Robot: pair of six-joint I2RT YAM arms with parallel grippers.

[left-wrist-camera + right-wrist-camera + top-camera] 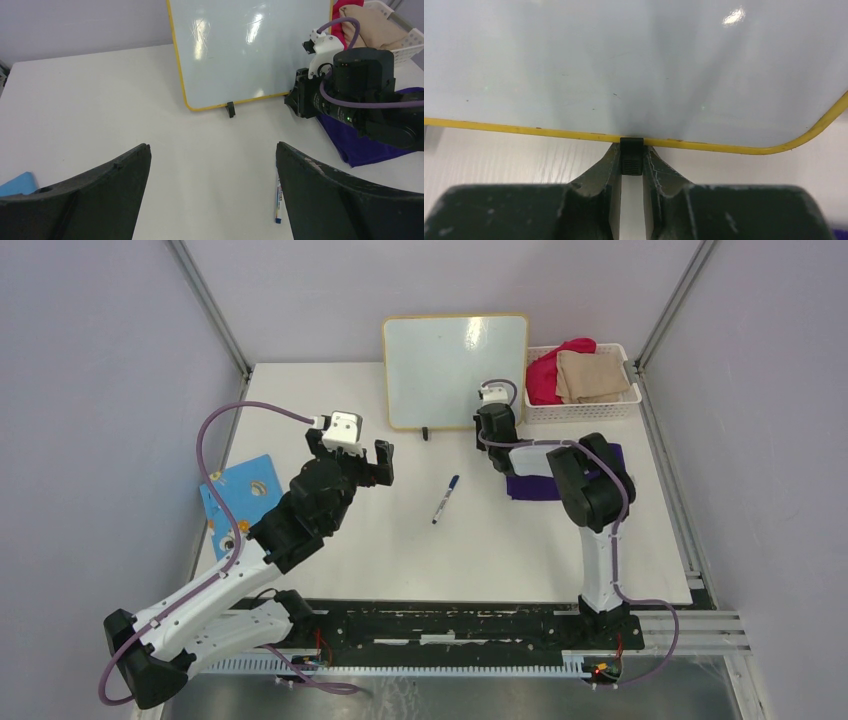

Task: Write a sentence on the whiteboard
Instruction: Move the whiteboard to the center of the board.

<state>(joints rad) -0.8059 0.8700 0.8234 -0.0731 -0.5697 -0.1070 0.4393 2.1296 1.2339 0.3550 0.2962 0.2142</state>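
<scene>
The right pincer (pixel 631 162) is clamped on a small black foot (pixel 631 150) under the whiteboard (pixel 452 365). The whiteboard stands near the counter's (pixel 400 560) far edge, its glossy white face toward the arms. It has a thin yellow rim and rounded corners, and its long axis runs left-right. The left pincer (pixel 212 150) gapes wide above the counter.

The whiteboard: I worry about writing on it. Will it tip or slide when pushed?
Probably tippy: the whiteboard stands on small black feet. Its glossy face looks slippery. The right gripper pinching one foot should steady it.
</scene>
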